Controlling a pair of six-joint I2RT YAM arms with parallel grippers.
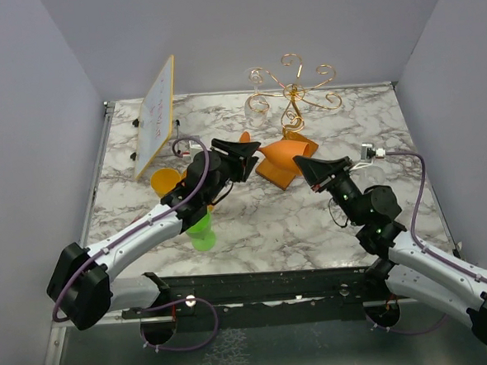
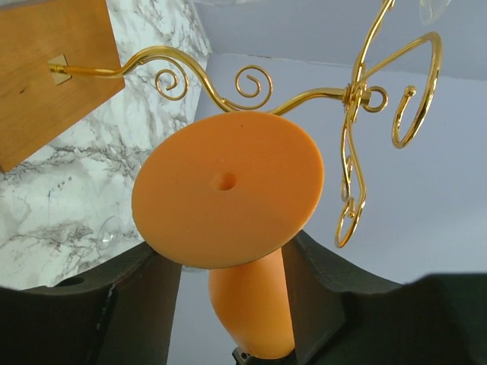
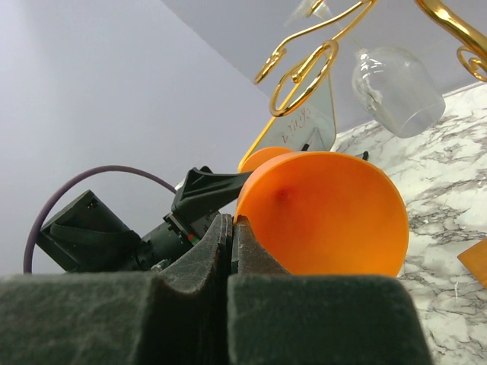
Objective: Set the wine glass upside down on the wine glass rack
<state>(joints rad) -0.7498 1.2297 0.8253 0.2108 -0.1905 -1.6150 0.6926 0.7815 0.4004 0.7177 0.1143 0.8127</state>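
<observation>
An orange wine glass (image 1: 282, 159) lies roughly on its side above the table, between my two grippers. My right gripper (image 1: 305, 165) is shut on the bowl's rim (image 3: 251, 213), its fingertips (image 3: 242, 236) pinching the wall. My left gripper (image 1: 248, 154) stands open around the narrow part (image 2: 251, 304) below the round foot (image 2: 228, 186). Neither finger grips the glass yet; a gap shows at the left finger. The wine glass rack (image 1: 294, 88), gold wire with curled arms (image 2: 354, 95), stands just behind on its wooden base (image 2: 53, 84).
A clear glass (image 3: 396, 87) hangs upside down from the rack. A tilted whiteboard (image 1: 155, 117) leans at the back left. Another orange glass (image 1: 167, 180) and a green cup (image 1: 202, 232) sit beside my left arm. Grey walls enclose the marble table (image 1: 254, 215).
</observation>
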